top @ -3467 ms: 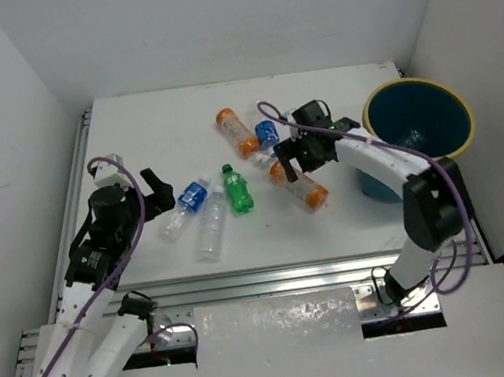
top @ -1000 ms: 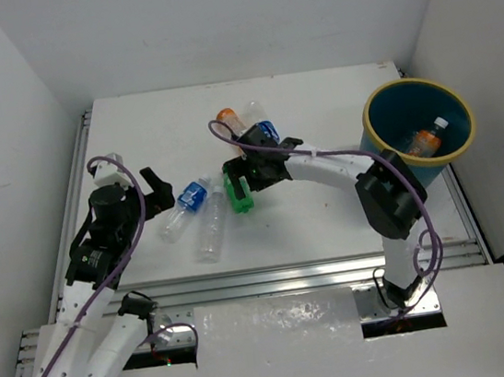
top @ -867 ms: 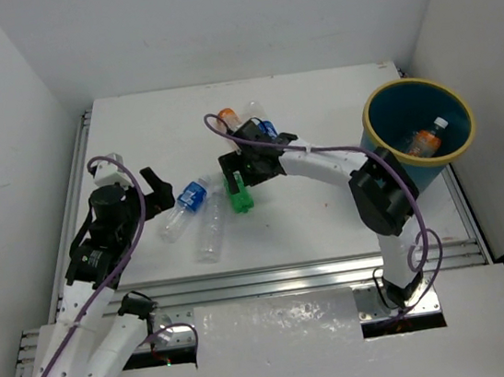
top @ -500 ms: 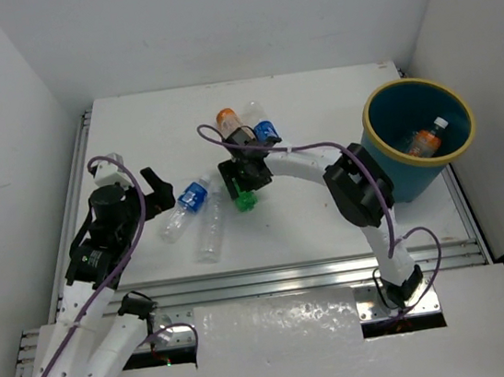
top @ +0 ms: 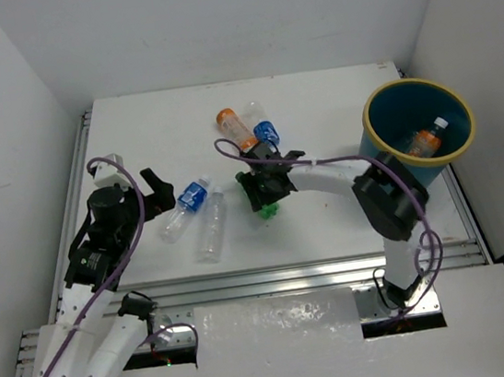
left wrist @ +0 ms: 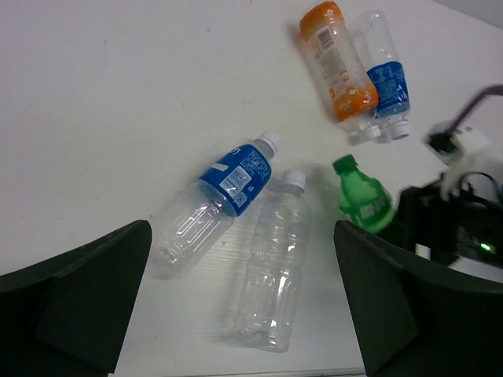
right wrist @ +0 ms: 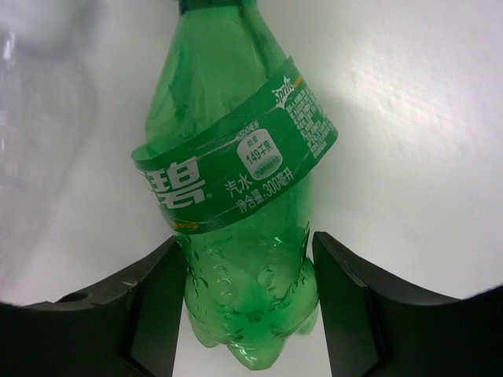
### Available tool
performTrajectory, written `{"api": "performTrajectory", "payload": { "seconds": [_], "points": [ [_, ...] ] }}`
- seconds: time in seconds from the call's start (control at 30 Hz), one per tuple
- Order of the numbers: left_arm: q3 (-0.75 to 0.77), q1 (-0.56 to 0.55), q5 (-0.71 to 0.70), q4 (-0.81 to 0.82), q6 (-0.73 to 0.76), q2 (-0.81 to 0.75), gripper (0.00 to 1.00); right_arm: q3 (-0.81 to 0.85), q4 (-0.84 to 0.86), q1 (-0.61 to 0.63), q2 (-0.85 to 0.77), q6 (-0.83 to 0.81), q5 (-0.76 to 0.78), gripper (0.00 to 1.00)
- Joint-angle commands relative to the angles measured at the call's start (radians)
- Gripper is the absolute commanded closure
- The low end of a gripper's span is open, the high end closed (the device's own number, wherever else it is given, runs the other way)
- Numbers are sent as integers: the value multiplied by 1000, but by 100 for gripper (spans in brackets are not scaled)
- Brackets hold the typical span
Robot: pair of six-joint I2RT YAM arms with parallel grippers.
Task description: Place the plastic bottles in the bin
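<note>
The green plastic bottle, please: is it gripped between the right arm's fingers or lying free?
Gripped: the right wrist view shows both black fingers pressing the green plastic bottle low down. Whether it is lifted, cannot tell.

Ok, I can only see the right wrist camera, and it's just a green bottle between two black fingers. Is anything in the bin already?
Observer: Yes, one orange bottle lies inside the bin.
Operator: How many bottles are on the table besides my green bottle?
Observer: Four. A second orange bottle and a far blue-label bottle lie side by side; a near blue-label bottle and a plain clear bottle lie closer to the left gripper.
Operator: Is the left gripper holding one?
Observer: No, it is open and empty.
</note>
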Motion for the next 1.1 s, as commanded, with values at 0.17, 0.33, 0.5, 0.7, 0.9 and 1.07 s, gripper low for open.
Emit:
{"api": "performTrajectory", "payload": {
  "seconds": [0.17, 0.33, 0.5, 0.7, 0.9, 1.07],
  "points": [
    [4, 5, 10, 39, 8, -17, 0, -97, -20, -10, -614, -85, 190, 92],
    [4, 5, 12, 38, 8, -24, 0, 4, -207, -200, -814, -141, 366, 92],
    [3, 2, 16, 41, 9, -31, 0, 115, -330, -442, -860, -181, 573, 92],
    [0, -9, 16, 39, 9, -39, 0, 187, -310, -591, -845, -194, 589, 87],
    [0, -13, 13, 41, 8, -48, 0, 144, -346, -604, -819, -171, 625, 70],
    [-3, -18, 28, 44, 8, -19, 0, 142, -367, -605, -790, -165, 645, 4]
  ]
}}
